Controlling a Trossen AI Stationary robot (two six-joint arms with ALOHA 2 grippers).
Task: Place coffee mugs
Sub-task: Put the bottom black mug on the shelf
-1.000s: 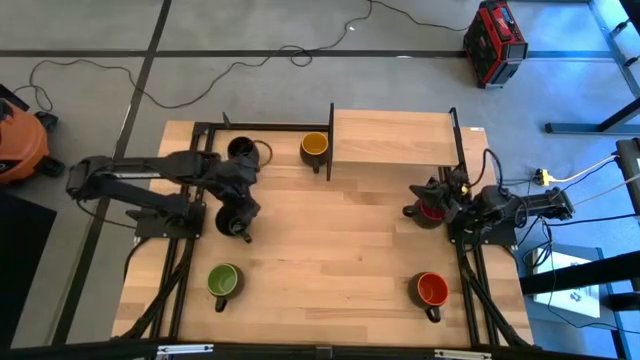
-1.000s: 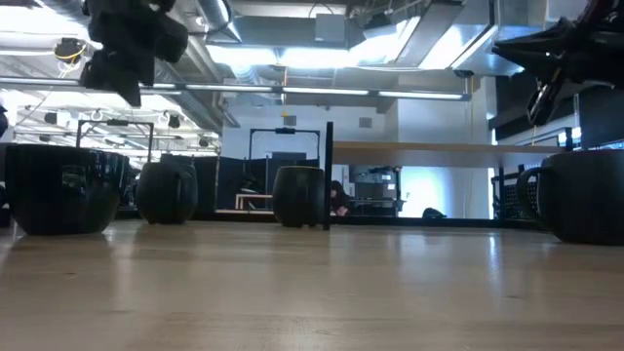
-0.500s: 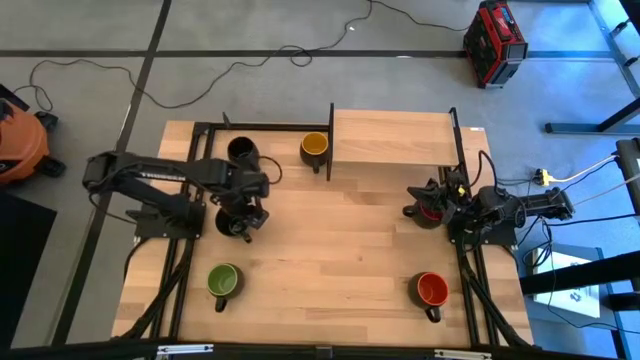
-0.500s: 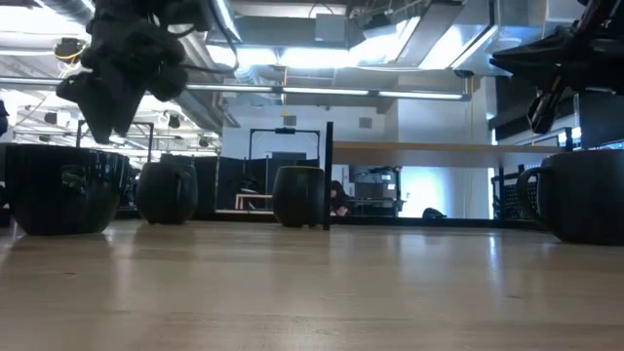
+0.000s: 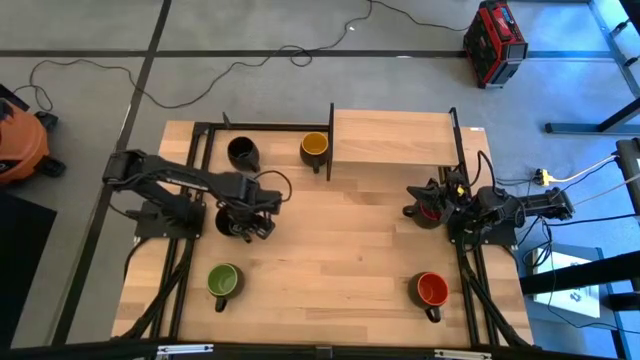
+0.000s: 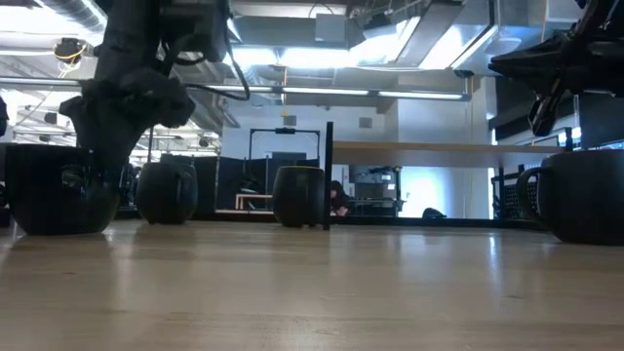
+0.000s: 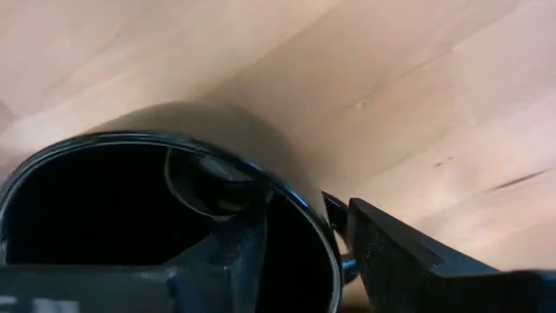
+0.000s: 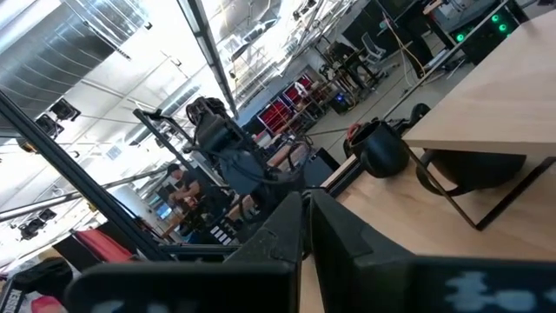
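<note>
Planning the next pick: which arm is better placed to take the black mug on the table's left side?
Left. Its gripper is already over the black mug, one finger inside the rim and one outside, not yet closed. The right gripper sits shut by the red mug at the far right edge.

Layout, seen from above: wooden table (image 5: 330, 250) with raised wooden shelf (image 5: 392, 138) along its far edge; six round handled mugs spaced apart, three on the left half, two right, one beside the shelf.

Mug interiors: green (image 5: 222, 281), orange-red (image 5: 431, 289), yellow (image 5: 314, 145), black (image 5: 240, 150); red, probably (image 5: 430, 210). Pale wood-grain bench (image 5: 330, 250).
</note>
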